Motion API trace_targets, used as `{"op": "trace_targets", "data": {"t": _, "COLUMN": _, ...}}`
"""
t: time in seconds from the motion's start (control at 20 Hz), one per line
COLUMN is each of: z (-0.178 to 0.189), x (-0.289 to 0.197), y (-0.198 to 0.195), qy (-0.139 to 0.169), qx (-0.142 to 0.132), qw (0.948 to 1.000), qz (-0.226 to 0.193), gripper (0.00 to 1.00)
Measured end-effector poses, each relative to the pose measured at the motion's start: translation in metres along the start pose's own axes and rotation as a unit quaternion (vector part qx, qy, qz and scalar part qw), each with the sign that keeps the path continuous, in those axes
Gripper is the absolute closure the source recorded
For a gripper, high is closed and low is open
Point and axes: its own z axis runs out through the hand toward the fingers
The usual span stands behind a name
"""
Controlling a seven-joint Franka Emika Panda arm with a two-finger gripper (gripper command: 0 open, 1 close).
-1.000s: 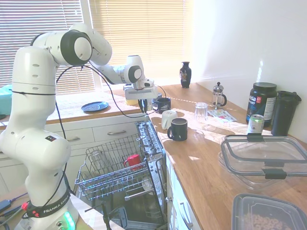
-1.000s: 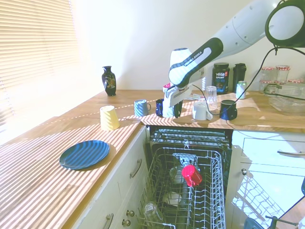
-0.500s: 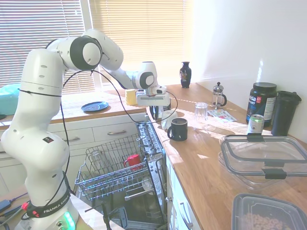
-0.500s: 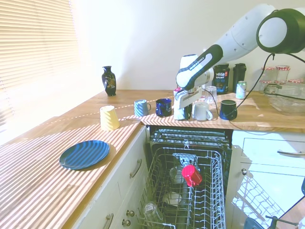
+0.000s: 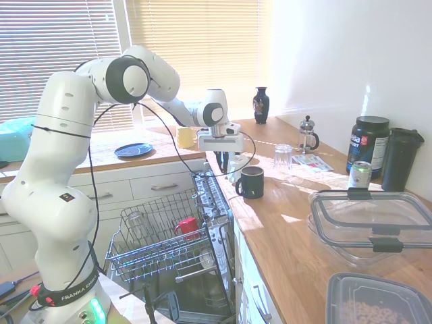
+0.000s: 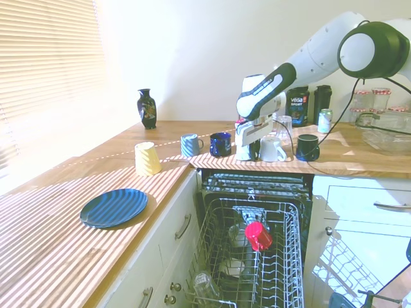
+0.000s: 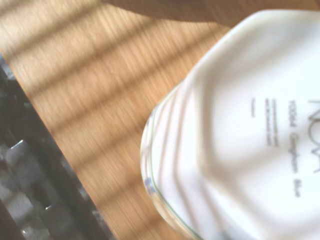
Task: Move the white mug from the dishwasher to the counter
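The gripper (image 6: pixel 246 149) hangs low over the counter (image 6: pixel 350 164), at the edge just behind the open dishwasher (image 6: pixel 212 186). Whether it is spread or pressed together cannot be told. It stands right at a pale mug (image 6: pixel 272 149) that sits upside down on the wood. The wrist view looks down on this mug's base (image 7: pixel 250 130), with blurred grey print and a thin green line at the rim.

In the second exterior view, a black mug (image 6: pixel 307 147) stands just right of the pale mug. Left of the gripper are 2 more, a dark blue mug (image 6: pixel 220 144) and then a light blue one (image 6: pixel 189 145). A yellow cup (image 6: pixel 147 158) stands upside down further left, with a blue plate (image 6: pixel 113 207) nearer on the same worktop.

The wire rack (image 6: pixel 282 256) is pulled out and holds a red mug (image 6: pixel 257 235). Below the red mug, deeper in the rack, is a small white shape, well apart from the gripper.
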Motion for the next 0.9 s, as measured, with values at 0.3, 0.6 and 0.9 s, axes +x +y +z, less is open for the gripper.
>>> {"op": "trace_targets", "data": {"t": 0.3, "z": 0.001, "x": 0.003, "y": -0.008, "qy": 0.001, "qx": 0.000, "qw": 1.0000, "qz": 0.006, "gripper": 0.00}}
{"op": "trace_targets", "data": {"t": 0.6, "z": -0.008, "x": 0.006, "y": -0.011, "qy": 0.009, "qx": 0.004, "qw": 0.9999, "qz": 0.013, "gripper": 0.00}}
{"op": "trace_targets", "data": {"t": 0.9, "z": -0.066, "x": -0.022, "y": 0.002, "qy": 0.032, "qx": 0.025, "qw": 0.9988, "qz": 0.027, "gripper": 0.00}}
